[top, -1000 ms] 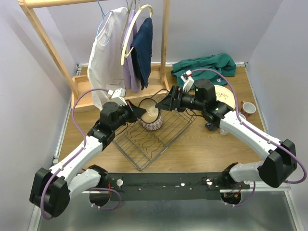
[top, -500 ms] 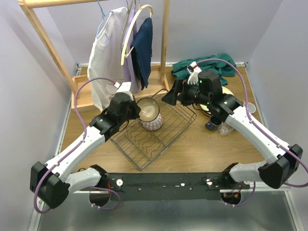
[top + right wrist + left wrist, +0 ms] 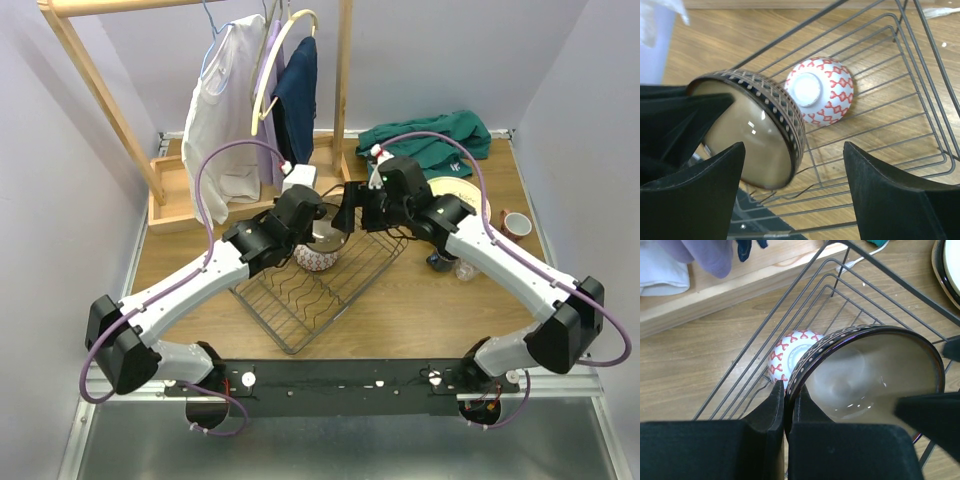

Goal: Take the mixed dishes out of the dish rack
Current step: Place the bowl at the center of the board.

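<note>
Seen from above, two robot arms meet over the black wire dish rack (image 3: 290,292), which sits mid-frame on the wooden counter (image 3: 420,310). The left tool (image 3: 785,390) is clenched on the rim of the dark bowl (image 3: 865,380), which has a cream lining and a dotted band and is held tilted above the rack's upper corner. Below it, a red-and-white patterned bowl (image 3: 790,351) lies upside down inside the rack.

The right tool (image 3: 794,145) is spread wide and grips nothing. The dark bowl's rim lies between its fingers, and whether they touch it cannot be told.

A second ago the left arm lay further left, and the bowl's cream inside faced the overhead camera. The arm has since swung toward the centre, and its wrist now covers only the bowl's left edge. The right tool has come down a little. The rack and the patterned bowl have stayed put.

A cream plate (image 3: 455,188) and a red cup (image 3: 515,223) sit to the right of the rack, on the right side of the frame.
</note>
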{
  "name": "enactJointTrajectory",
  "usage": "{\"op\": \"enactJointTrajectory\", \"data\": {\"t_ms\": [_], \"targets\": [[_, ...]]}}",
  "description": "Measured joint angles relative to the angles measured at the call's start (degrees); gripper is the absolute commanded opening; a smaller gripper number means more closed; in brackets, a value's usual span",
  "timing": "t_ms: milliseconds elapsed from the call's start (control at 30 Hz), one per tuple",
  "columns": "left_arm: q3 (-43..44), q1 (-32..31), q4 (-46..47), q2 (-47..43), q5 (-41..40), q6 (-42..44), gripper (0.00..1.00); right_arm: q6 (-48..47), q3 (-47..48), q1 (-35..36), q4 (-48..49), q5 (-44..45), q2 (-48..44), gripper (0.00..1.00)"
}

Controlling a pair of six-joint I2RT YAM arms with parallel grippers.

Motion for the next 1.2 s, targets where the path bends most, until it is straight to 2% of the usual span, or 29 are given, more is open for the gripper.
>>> {"op": "enactJointTrajectory", "data": {"t_ms": [67, 167, 300, 367, 467, 500, 567, 600, 667, 700, 767, 800, 1000, 1100, 1200], "targets": [[1.2, -0.9, -0.7, 0.7, -1.1, 0.2, 0.0, 0.0, 0.5, 1.0, -0.4, 1.9, 1.0, 0.81], [3.0, -2.4, -1.7, 2.0, -2.3, 0.4, 0.0, -0.1, 1.4, 2.4, -0.9, 4.6, 3.1, 0.7], [3.8, -3.7, -2.4, 3.2, -3.4, 0.4, 0.0, -0.2, 2.3, 3.6, -2.1, 8.3, 5.4, 0.42], [3.8, -4.1, -2.6, 3.5, -3.8, 0.4, 0.0, -0.4, 2.6, 3.8, -3.0, 9.9, 6.0, 0.34], [3.8, -4.3, -3.0, 3.6, -4.3, 0.5, 0.0, -0.3, 2.9, 4.0, -3.9, 11.7, 6.3, 0.19], [3.8, -4.4, -3.0, 3.6, -4.6, 0.5, 0.0, -0.6, 3.1, 4.3, -4.3, 12.1, 6.3, 0.1], [3.9, -4.5, -3.0, 3.7, -4.7, 1.1, 0.0, -2.5, 3.1, 4.8, -5.3, 12.9, 6.3, 0.02], [3.9, -4.5, -3.0, 3.7, -4.6, 1.6, 0.09, -3.5, 3.1, 5.1, -6.1, 12.9, 6.3, 0.01], [3.8, -4.5, -3.5, 3.7, -4.2, 2.0, 0.2, -5.0, 3.1, 5.5, -7.0, 12.9, 6.3, 0.01], [3.8, -4.5, -3.5, 3.7, -3.9, 2.3, 0.3, -5.3, 3.1, 5.5, -7.1, 12.9, 6.2, 0.01], [3.8, -4.5, -3.1, 3.6, -3.9, 2.1, 0.41, -4.7, 3.1, 5.4, -7.4, 12.9, 6.1, 0.01], [3.8, -4.5, -2.8, 3.6, -4.1, 1.9, 0.5, -3.8, 3.1, 5.4, -7.6, 13.0, 6.0, 0.01], [2.3, -3.1, -1.0, 1.8, -4.1, 2.1, 0.86, 0.1, 3.1, 3.5, -11.7, 14.9, 5.6, 0.01], [0.1, -1.1, 1.7, -0.2, -1.2, 2.4, 0.94, 1.5, 3.1, 2.2, -13.0, 13.6, 4.8, 0.01], [-1.8, 0.9, 5.3, -2.8, 3.2, 2.5, 0.98, 2.6, 3.1, 0.9, -13.9, 11.6, 3.0, 0.01]]}}
